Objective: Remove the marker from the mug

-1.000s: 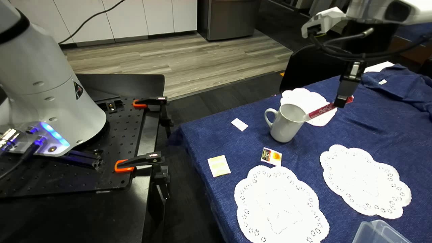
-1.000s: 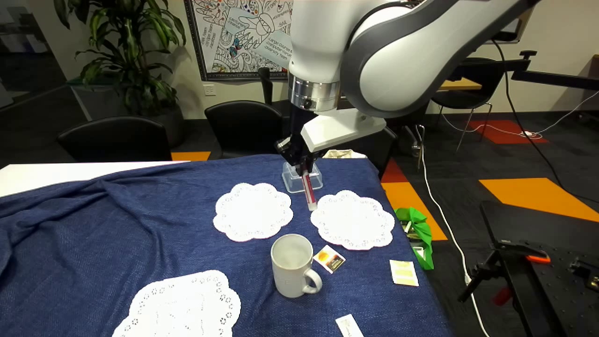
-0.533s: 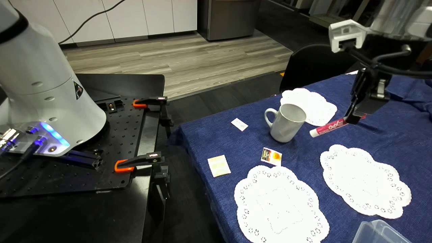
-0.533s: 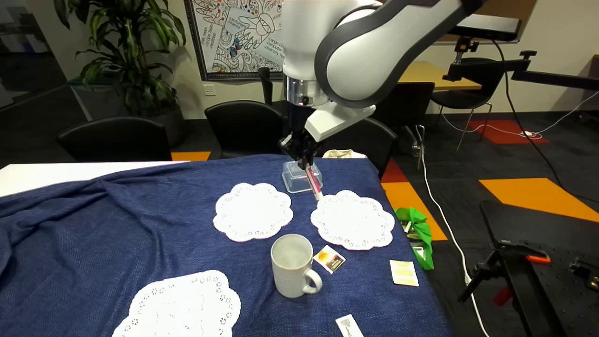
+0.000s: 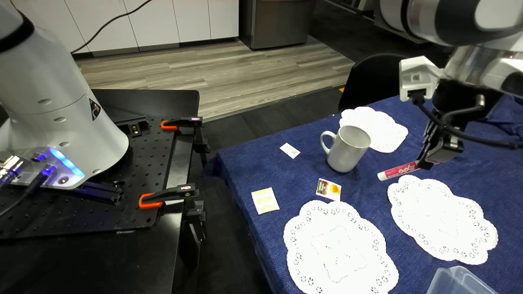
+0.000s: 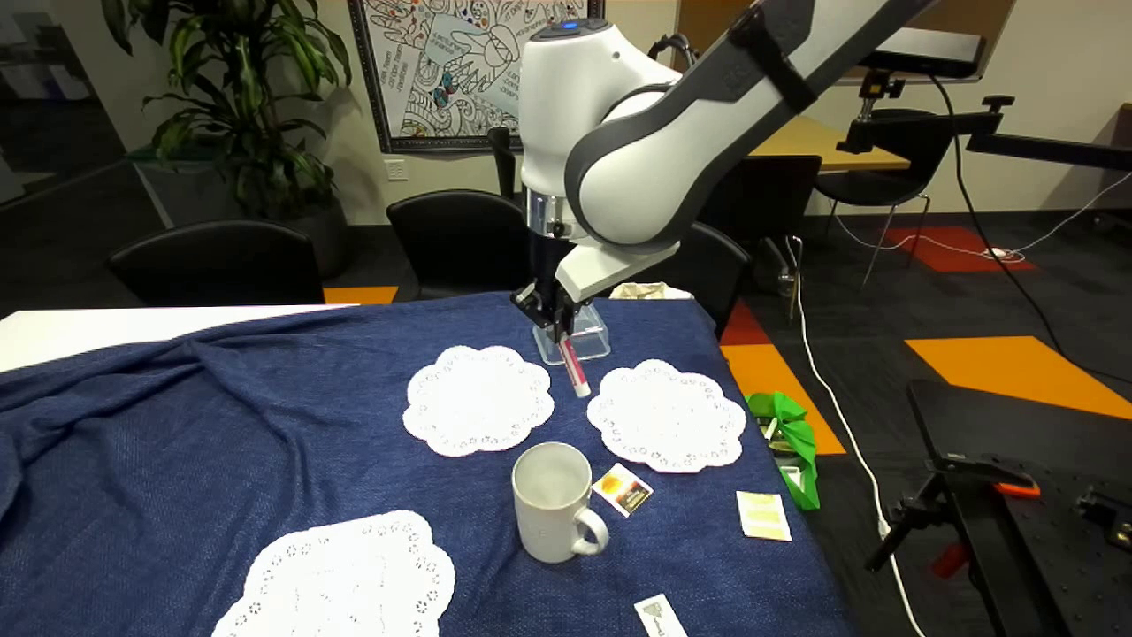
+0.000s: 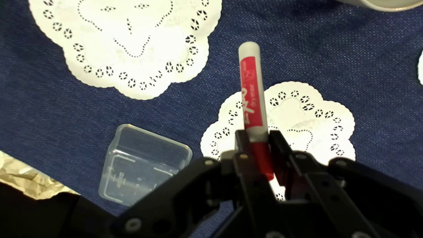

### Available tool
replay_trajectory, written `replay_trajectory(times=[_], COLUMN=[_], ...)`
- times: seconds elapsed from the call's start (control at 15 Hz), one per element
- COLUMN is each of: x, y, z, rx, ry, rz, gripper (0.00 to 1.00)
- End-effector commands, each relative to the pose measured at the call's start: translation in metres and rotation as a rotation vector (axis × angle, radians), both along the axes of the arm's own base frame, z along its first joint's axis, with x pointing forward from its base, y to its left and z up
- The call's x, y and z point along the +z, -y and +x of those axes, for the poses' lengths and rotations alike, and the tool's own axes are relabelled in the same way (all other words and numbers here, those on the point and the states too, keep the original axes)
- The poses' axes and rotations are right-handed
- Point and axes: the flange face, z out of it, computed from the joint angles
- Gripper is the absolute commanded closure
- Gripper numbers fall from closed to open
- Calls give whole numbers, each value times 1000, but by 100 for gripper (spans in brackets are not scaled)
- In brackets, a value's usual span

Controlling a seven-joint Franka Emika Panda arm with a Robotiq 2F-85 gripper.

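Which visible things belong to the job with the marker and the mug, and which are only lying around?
Belonging to the job:
red marker, held in the fingers
white mug

Just lying about:
three white lace doilies
clear plastic container
packet with orange picture
yellowish packet
small white packet

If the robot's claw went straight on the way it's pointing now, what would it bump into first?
Probably the white doily that shows behind the claw in the wrist view, or the blue cloth right beside it. The claw points downward, but how far below they lie is hard to tell.
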Motion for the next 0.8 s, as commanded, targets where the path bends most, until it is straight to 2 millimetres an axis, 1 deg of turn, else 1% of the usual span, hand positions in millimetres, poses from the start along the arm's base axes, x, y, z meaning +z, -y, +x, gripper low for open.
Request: replay_trajectory(times=[0.0,0.27,0.6,0.67,0.73], x=[-22,-52,-80,-84,-87], y=[4,7,13,12,12], z=[7,7,12,13,14], rx=[-55,-97,-133,-140,-146], ry=[50,26,-21,-33,-45], rz=[38,42,25,21,15], gripper=[95,95,95,91,56])
